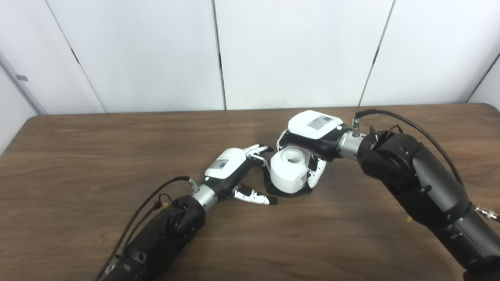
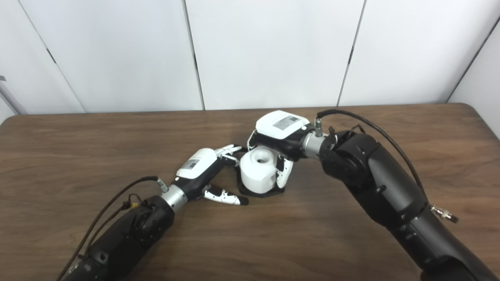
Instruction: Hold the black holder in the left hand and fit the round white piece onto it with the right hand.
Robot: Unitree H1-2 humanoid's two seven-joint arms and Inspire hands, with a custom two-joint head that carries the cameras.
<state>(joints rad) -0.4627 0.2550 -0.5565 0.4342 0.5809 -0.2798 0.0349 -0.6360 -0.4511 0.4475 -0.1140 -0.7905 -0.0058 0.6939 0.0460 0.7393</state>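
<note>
The round white piece (image 1: 288,171) has a hole in its top and stands mid-table on the black holder (image 1: 291,192). Only the holder's low rim shows beneath the piece. My right hand (image 1: 312,130) reaches over from the right and is shut on the white piece, with the thumb down its right side and fingers behind its left. My left hand (image 1: 230,168) lies just left of it, open. The left fingers (image 1: 258,150) point at the piece's upper left, and the thumb (image 1: 256,197) stretches toward the holder's front edge. I cannot tell whether they touch.
The brown wooden table (image 1: 97,156) runs wide on both sides, and white wall panels stand behind its far edge. Both black forearms come in low over the near half of the table, with cables looping off the wrists.
</note>
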